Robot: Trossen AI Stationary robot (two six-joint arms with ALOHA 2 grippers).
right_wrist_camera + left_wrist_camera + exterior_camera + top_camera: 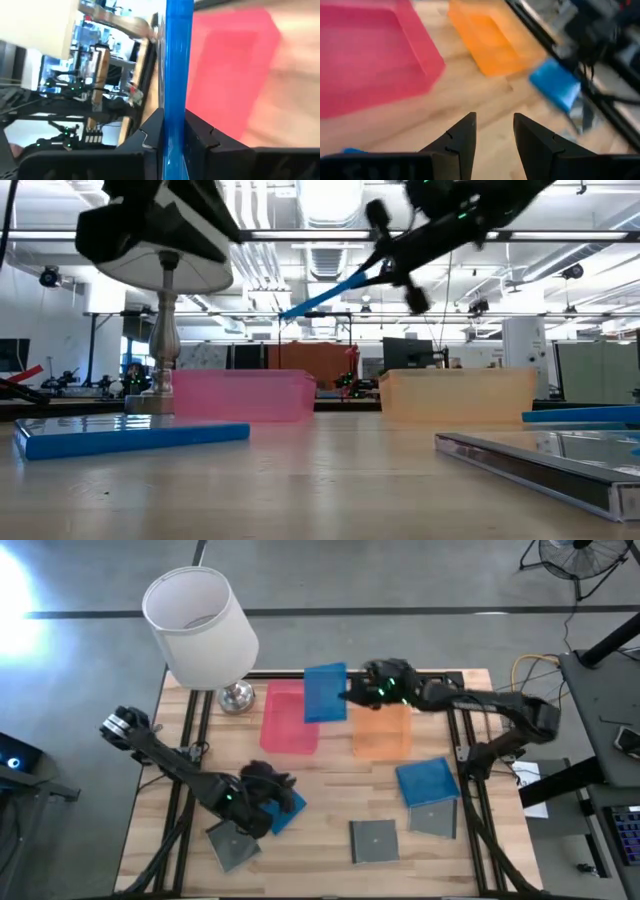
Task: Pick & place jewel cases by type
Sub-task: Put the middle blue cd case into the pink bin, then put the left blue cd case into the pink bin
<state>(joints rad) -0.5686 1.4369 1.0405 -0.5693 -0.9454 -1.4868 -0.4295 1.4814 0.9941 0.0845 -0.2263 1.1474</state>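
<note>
The right gripper (352, 693) was raised above the table at the far side, its fingers (150, 137) clamped on one edge of a blue jewel case (324, 692). In the low view this case (325, 295) stood clear of the surface, tilted, extending outward from the fingertips. From above, it hung between the pink tray (290, 717) and the orange tray (381, 728), overlapping the pink tray's far corner.

The left gripper (268, 790) was at the near left of the table, fingers (462, 137) apart with nothing between them. A second blue case (288, 808) lay flat just beside those fingers, and a grey case (232, 842) lay nearer the table edge, close behind the gripper.

A third blue case (427, 781) lay on the right side of the table, touching or overlapping a grey case (435, 817). Another grey case (374, 840) lay apart near the front edge. A lamp (200, 628) stood at the far left corner.
</note>
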